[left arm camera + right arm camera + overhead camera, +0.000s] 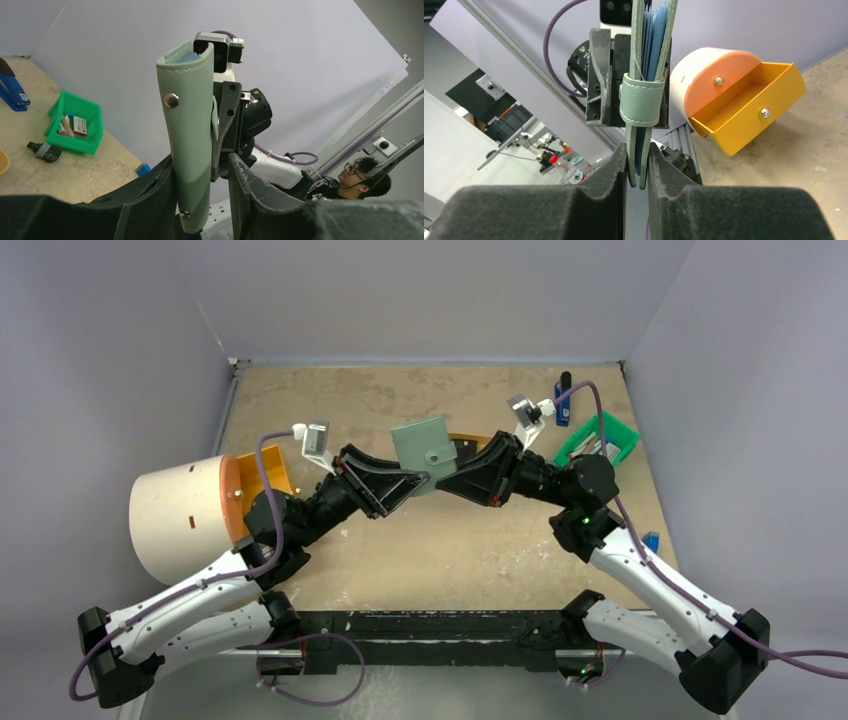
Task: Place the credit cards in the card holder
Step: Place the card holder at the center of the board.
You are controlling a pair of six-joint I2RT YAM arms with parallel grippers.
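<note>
Card holder (425,445) fills gap between left claw (202,157) and right claw (637,150); green bin (575,448) beyond

My tan counter (450,560) carried a green bin (598,440), a blue stapler (563,406) and a white drum (180,520) with an orange drawer (270,468).

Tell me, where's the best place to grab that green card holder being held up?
Across its two flat faces, coming in edge-on so the jaws straddle the thin body. The card holder is held roughly flat, and pinching the faces also keeps the blue cards trapped inside. Stay clear of the snap tab, as the right gripper does.
</note>
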